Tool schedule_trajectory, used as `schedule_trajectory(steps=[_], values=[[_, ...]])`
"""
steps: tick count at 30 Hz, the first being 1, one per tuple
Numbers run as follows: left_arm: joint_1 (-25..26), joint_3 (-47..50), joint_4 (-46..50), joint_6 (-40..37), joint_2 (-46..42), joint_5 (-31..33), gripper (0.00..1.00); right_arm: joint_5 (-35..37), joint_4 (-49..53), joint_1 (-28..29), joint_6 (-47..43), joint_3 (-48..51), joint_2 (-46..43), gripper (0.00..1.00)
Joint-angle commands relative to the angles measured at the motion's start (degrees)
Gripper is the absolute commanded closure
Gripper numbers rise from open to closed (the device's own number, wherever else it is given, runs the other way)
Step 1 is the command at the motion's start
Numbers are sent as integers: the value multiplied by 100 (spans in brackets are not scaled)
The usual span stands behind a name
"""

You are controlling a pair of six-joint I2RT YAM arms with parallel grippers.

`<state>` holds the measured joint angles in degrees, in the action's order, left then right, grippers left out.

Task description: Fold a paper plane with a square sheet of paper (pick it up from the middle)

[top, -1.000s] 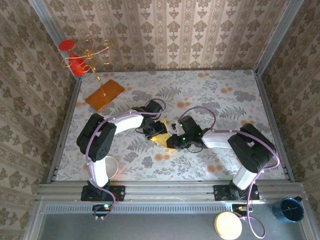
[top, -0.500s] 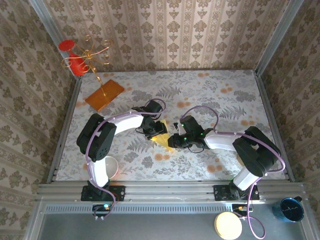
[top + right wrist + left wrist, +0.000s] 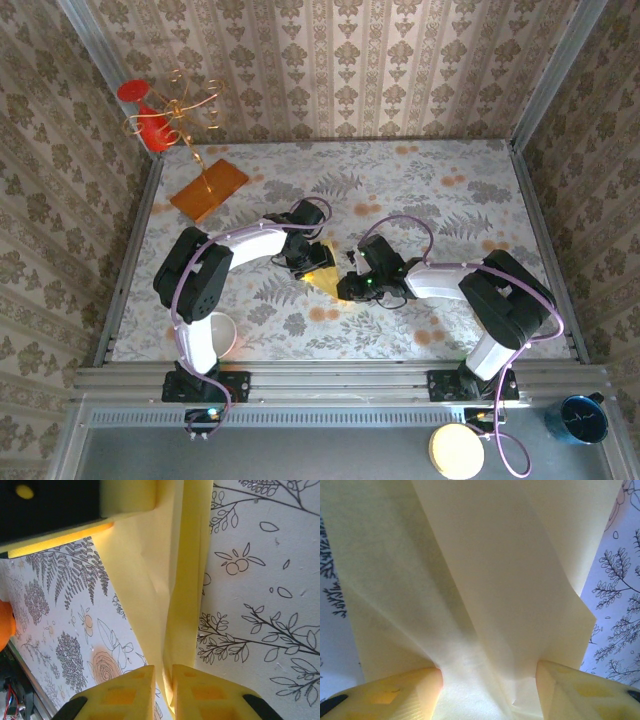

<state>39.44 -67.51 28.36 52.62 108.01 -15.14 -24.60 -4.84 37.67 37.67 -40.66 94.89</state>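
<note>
**Pale-yellow paper (image 3: pixel 328 282), gripped at both ends**

The part-folded paper lies at the middle of the floral table (image 3: pixel 430 190). Your right gripper (image 3: pixel 167 682) has its fingers almost together, nipping the narrow edge of a folded strip. Your left gripper (image 3: pixel 489 692) stands about half apart, with the paper bunched across the gap and touching both pads (image 3: pixel 405 695) (it reads as a wide, loose hold, not a hard clamp). Treat the paper as near weightless, limp and quick to crease. Any pull between the two grippers is likely to tear it or skew the fold. Take hold on doubled layers near the centre crease, never on a single loose flap, and press each fold flat against the table.
</note>
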Motion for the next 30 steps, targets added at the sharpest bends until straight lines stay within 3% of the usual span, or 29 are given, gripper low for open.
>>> schedule_trajectory(steps=[1,18,24,30], values=[[35,340,671,-103,563,291,43,8,170,39,-75,-56,110,83],[11,313,665,-109,370,253,44,-69,318,20,-146,-64,362,91],[-53,173,93,-340,-214,-192,45,-319,281,-73,-49,-53,469,92],[-188,194,-144,-570,-801,-84,46,-508,217,-154,-32,-82,425,92]])
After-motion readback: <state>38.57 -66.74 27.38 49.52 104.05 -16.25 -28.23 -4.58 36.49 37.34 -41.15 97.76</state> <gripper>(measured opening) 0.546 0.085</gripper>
